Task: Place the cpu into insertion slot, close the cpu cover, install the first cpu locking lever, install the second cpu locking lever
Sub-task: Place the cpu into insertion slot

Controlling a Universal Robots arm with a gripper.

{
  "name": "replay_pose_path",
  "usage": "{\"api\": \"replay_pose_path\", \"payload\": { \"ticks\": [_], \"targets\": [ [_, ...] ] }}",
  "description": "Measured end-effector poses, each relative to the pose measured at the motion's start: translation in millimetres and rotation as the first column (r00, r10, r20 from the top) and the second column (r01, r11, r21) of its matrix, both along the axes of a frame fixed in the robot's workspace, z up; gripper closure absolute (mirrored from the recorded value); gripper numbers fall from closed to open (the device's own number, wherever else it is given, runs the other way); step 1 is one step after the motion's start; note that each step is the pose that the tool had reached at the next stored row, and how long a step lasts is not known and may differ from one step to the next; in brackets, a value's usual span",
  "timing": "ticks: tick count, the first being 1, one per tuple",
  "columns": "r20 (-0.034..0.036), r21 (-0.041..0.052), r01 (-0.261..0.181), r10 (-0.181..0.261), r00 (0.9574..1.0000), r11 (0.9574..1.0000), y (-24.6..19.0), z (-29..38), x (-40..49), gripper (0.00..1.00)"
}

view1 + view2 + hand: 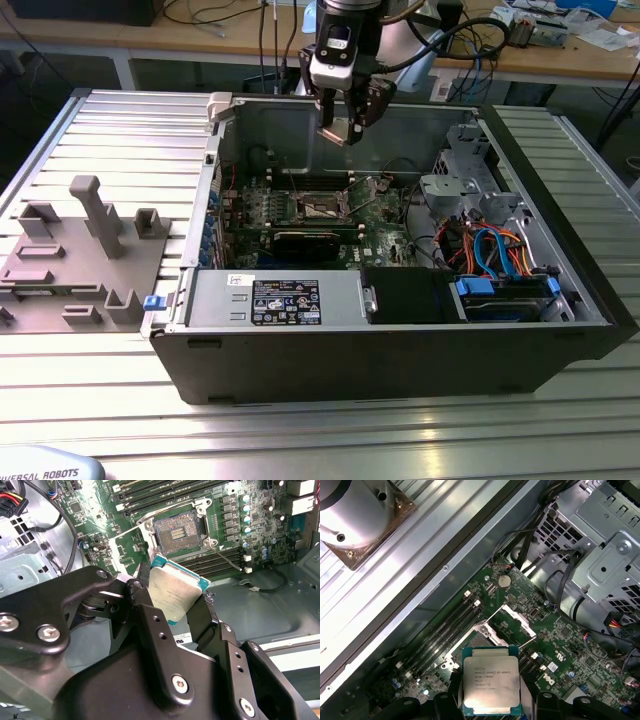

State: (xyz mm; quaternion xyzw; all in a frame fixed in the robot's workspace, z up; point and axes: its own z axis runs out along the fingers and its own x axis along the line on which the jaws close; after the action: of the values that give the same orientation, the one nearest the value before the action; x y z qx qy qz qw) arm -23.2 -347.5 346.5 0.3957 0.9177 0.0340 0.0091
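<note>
My gripper [343, 128] hangs above the open computer case [560, 345], shut on the cpu [176, 592], a flat square chip with a silver top and a green edge. In both wrist views the chip sits between the two black fingers [142, 605], tilted, and clear of the board. The insertion slot [177, 532] lies bare on the green motherboard [385, 240], with its dark contact field showing. In the first wrist view the cpu [489, 687] covers part of the insertion slot [479, 639]. Beside it the cpu cover [514, 622], a silver frame, stands swung open. A thin locking lever [227, 559] sticks out from the socket's corner.
Long black memory slots [165, 492] run beside the socket. A metal drive cage [465, 170] with orange and blue cables [490, 245] fills the case at the exterior view's right. A power supply box [285, 300] lines the near wall. A grey parts fixture [80, 250] sits on the table outside.
</note>
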Motion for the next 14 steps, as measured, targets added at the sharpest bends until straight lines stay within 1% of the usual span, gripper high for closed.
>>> {"api": "replay_pose_path", "payload": {
  "ticks": [14],
  "targets": [
    [0.0000, 0.0000, 0.016, -0.016, 0.9999, 0.9999, 0.0, -0.4, 0.0, 0.46]
  ]
}}
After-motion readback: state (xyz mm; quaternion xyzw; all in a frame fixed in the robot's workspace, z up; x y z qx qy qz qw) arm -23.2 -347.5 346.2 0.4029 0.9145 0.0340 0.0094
